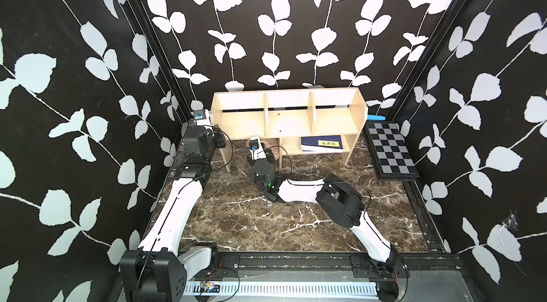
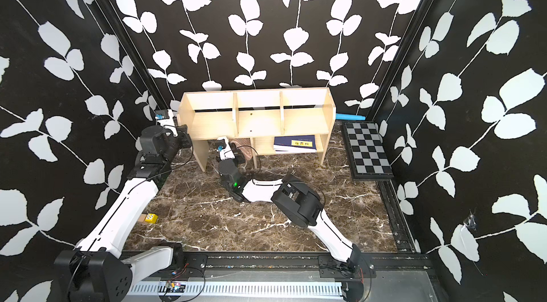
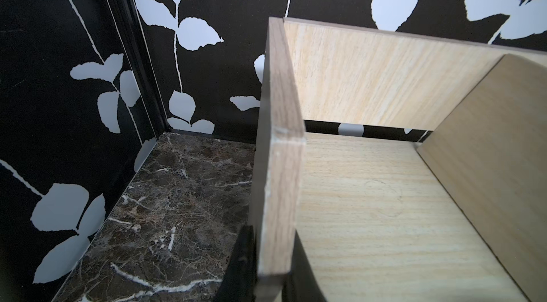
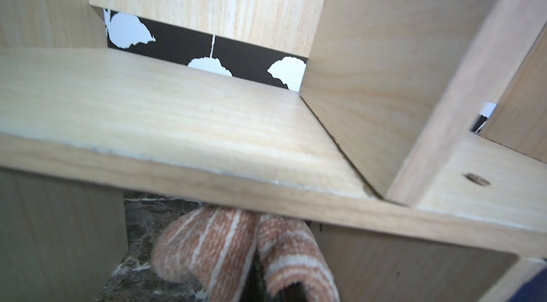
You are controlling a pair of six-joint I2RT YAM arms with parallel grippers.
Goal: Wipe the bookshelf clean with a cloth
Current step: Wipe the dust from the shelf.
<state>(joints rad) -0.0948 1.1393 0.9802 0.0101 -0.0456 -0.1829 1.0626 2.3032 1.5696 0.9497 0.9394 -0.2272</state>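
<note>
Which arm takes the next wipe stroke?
Right. The right fingers are shut on the cloth under the bookshelf; the left fingers clamp its end panel, likely bracing it.

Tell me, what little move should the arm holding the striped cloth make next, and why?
Probably slide the right gripper sideways, rubbing the cloth along the underside of the bookshelf. The cloth sits bunched just below the main board's front edge, and the left gripper clamps the end panel, steadying it.

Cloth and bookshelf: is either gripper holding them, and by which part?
Right gripper pinches the cloth by a bunched fold, beneath the bookshelf. Left gripper clamps the bookshelf's end panel at its front edge.
</note>
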